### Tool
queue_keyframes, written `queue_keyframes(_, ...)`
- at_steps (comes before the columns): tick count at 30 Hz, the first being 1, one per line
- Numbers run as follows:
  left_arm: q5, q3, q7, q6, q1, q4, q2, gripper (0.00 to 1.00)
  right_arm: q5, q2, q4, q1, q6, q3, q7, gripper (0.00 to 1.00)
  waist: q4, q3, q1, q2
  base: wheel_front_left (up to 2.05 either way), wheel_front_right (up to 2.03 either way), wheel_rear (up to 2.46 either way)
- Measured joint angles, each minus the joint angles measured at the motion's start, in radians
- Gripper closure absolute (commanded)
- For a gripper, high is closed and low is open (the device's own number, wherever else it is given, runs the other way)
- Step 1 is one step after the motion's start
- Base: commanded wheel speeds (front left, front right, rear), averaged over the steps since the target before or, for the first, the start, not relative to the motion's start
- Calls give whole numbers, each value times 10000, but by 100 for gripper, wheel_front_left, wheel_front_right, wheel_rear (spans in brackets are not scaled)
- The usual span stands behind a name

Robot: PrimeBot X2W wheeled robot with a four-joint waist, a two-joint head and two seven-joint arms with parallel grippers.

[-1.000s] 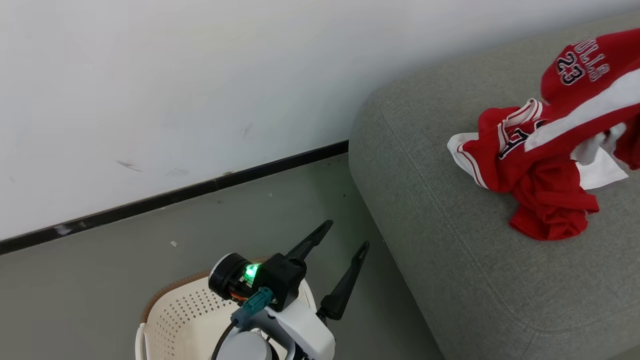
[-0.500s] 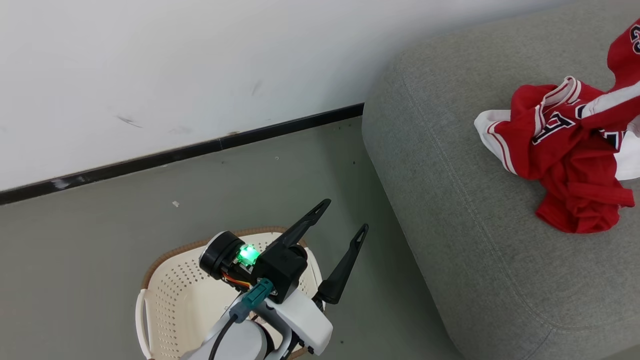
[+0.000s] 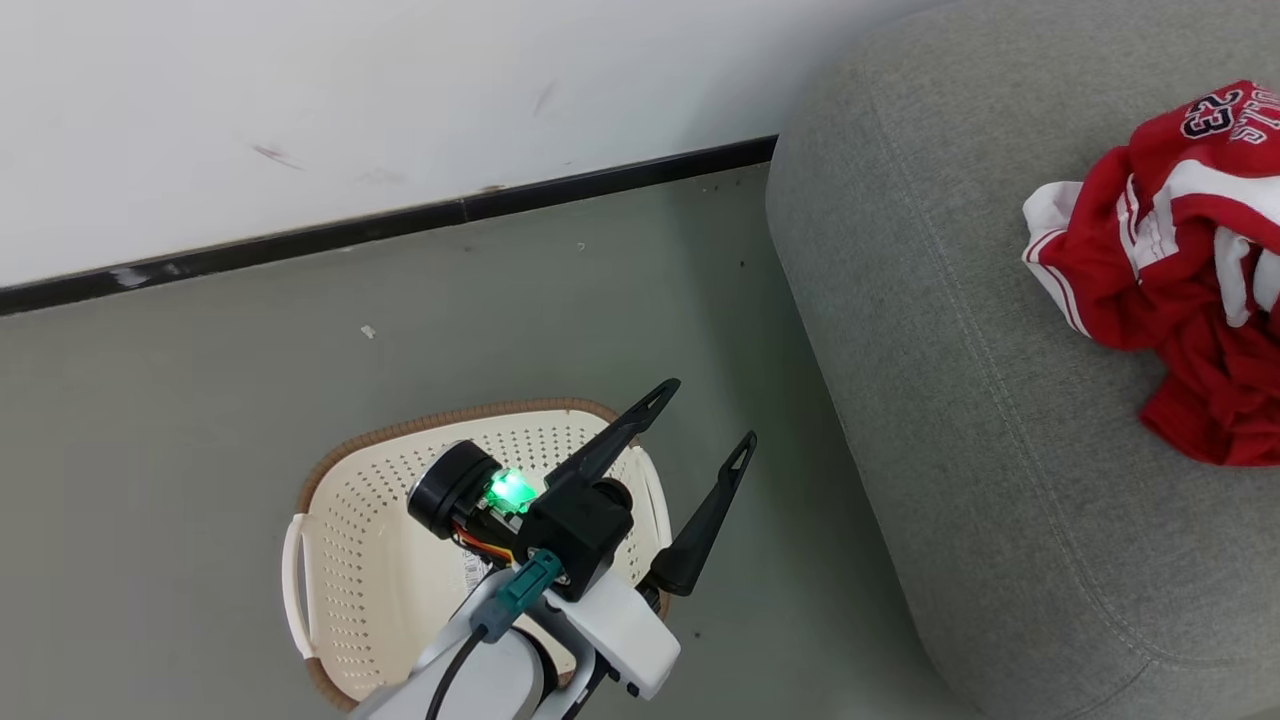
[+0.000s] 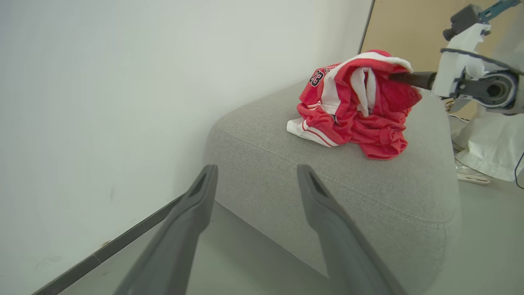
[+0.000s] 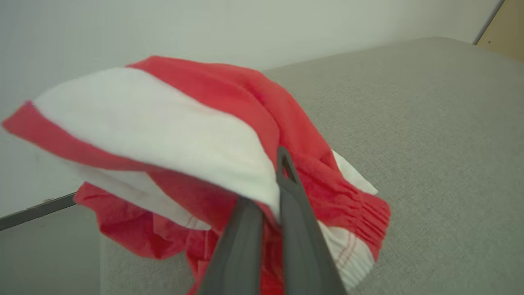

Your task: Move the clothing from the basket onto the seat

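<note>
The clothing (image 3: 1180,270), red jerseys and shorts with white stripes and a 23, lies heaped on the grey seat (image 3: 950,420). In the right wrist view my right gripper (image 5: 268,192) is shut on a fold of the clothing (image 5: 184,123), lifted a little above the seat (image 5: 430,123). The left wrist view shows the right gripper (image 4: 405,78) reaching into the clothing (image 4: 352,119) from the right. My left gripper (image 3: 705,415) hangs open and empty over the far rim of the cream basket (image 3: 360,520). No clothing shows in the part of the basket that my left arm does not cover.
The basket stands on the grey floor (image 3: 250,400) just left of the seat's rounded end. A white wall with a black skirting strip (image 3: 400,225) runs behind. Beyond the seat, a person's white trouser leg and shoe (image 4: 475,172) stand on the floor.
The head camera has swung, bringing more of the basket into view. The held red garment, stretched out high before, now sits bunched on the pile. My left gripper stays open.
</note>
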Motion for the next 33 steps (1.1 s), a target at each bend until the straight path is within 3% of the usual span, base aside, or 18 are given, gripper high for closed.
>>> queue_keyframes(11,13,-38,-17,-102,-352,-29,-48,0,-391,389,483,193,0,-100,-155,100,384,430,0,0,0,0,0)
queue_keyframes(14,-6,23,-144,-102,-351,65,-63,0,-458,512,443,203,0,-96,-157,54,440,395,0,0,0,0,0)
queue_keyframes(15,-6,44,-148,-102,-351,88,-63,0,-506,575,345,235,0,-90,-157,23,442,375,0,0,0,0,0)
queue_keyframes(16,-19,44,-157,-102,-350,119,-75,0,-587,619,211,271,0,-92,-157,0,441,354,0,0,0,0,0)
queue_keyframes(33,-748,763,-836,-10,31,715,-188,0,-1051,1026,-2406,1867,0,-642,-194,0,284,-331,0,0,0,0,0)
